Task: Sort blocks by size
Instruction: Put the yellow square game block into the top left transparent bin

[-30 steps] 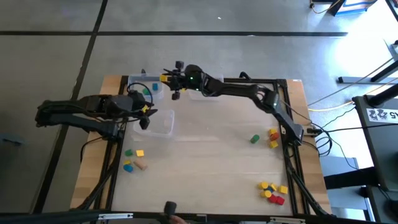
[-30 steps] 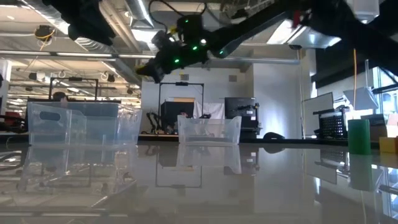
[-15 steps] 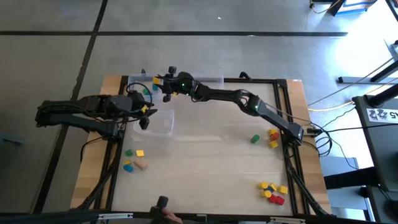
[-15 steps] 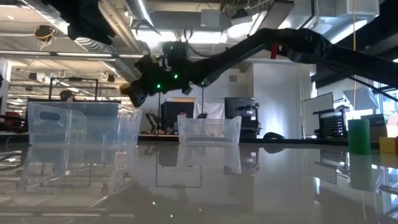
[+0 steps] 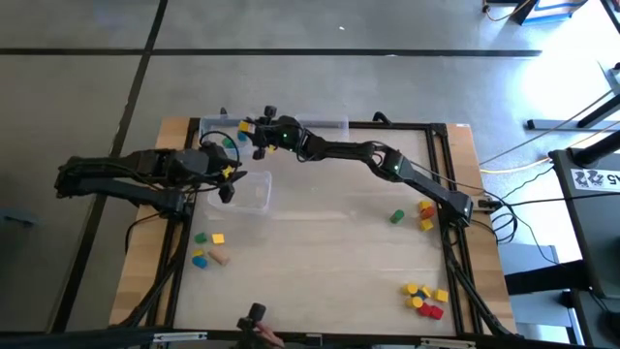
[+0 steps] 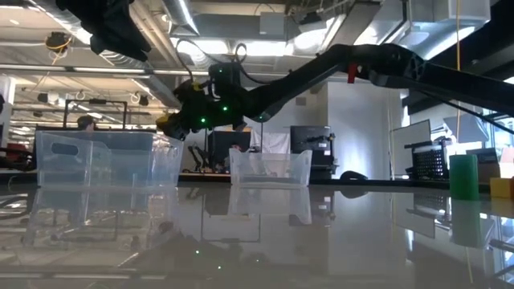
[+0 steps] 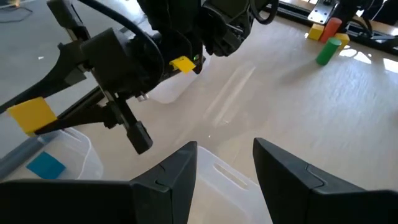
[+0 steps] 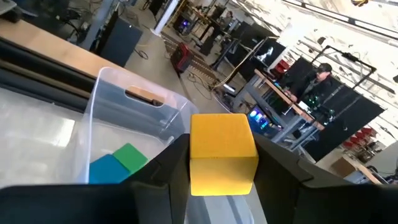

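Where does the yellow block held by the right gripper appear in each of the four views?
High view: yellow block at the back left, over the clear bin.
Low view: upper left, above the same bin.
Left wrist view: middle left, beyond the left gripper.
Right wrist view: centre, in the right gripper.
Shared landmark: the bin.

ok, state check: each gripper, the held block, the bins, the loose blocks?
right gripper: shut on yellow block, raised over the far-left bin.
left gripper: open, empty, over the nearer bin.
far-left bin: holds a blue block and a green block.
middle bin: upright, contents unclear.
green cylinder: loose on the table.
other loose blocks: unsorted, in clusters.
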You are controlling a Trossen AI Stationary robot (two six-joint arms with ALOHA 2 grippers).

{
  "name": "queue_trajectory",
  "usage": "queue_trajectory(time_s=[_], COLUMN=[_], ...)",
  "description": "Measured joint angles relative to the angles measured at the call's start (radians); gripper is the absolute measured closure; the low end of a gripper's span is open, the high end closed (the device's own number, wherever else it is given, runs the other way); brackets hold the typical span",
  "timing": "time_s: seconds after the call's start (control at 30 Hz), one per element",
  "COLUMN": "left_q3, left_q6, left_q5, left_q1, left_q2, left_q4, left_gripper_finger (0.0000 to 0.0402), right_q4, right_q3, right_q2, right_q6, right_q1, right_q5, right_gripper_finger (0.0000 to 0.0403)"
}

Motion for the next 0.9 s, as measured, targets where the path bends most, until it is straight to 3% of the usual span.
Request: queue_trajectory(time_s=[0.4, 0.7, 0.9], left_q3=[0.0, 0.0, 0.0], left_q6=[0.012, 0.007, -0.004], left_q5=[0.0, 0.0, 0.0], left_q1=[0.0, 0.0, 0.0], left_q2=[0.0, 0.0, 0.0], left_q4=[0.007, 0.007, 0.007], left_gripper_finger=[0.0247, 0.0247, 0.0247], right_q4=[-0.003, -0.008, -0.02], right_q3=[0.0, 0.0, 0.0], right_q2=[0.0, 0.0, 0.0], right_q6=[0.004, 0.001, 0.001], right_q1=[0.0, 0.001, 0.001], right_q5=[0.002, 0.011, 0.011], right_gripper_finger=[0.025, 0.0161, 0.0142])
